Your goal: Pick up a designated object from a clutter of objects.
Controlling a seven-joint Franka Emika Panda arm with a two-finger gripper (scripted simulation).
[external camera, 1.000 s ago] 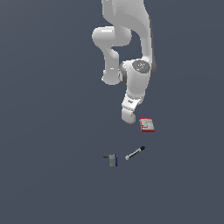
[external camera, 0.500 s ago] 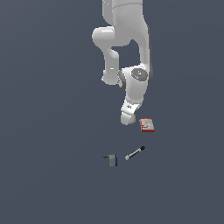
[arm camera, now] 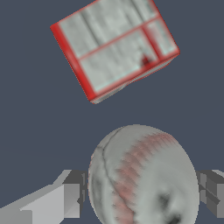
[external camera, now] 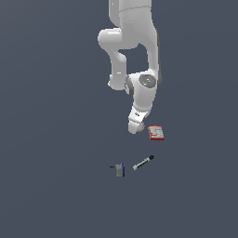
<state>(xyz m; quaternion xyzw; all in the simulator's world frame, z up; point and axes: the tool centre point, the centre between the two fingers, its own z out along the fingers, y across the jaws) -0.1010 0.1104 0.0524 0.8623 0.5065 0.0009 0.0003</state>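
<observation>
Arm lower than half a second ago; claw (arm camera: 142, 192) now down at the dark grey counter (external camera: 56, 186), straddling the pale, round, red-seamed ball (arm camera: 142, 175); one finger (arm camera: 72, 194) each side, gaps visible, so spread, not yet gripping; flat red-and-white box (arm camera: 114, 48) lies just beside the ball; judgement: descent about finished, closing comes next.

No words, numbers or brand marks can be read on anything here. The red-and-white box (arm camera: 114, 46), upper middle of the wrist view, carries only blurred grey smudges split by thin red lines, and the ball (arm camera: 144, 177) below it has nothing but reddish seam marks, dark blotches and a thin dark line. In the exterior view everything is too small to show any print.
</observation>
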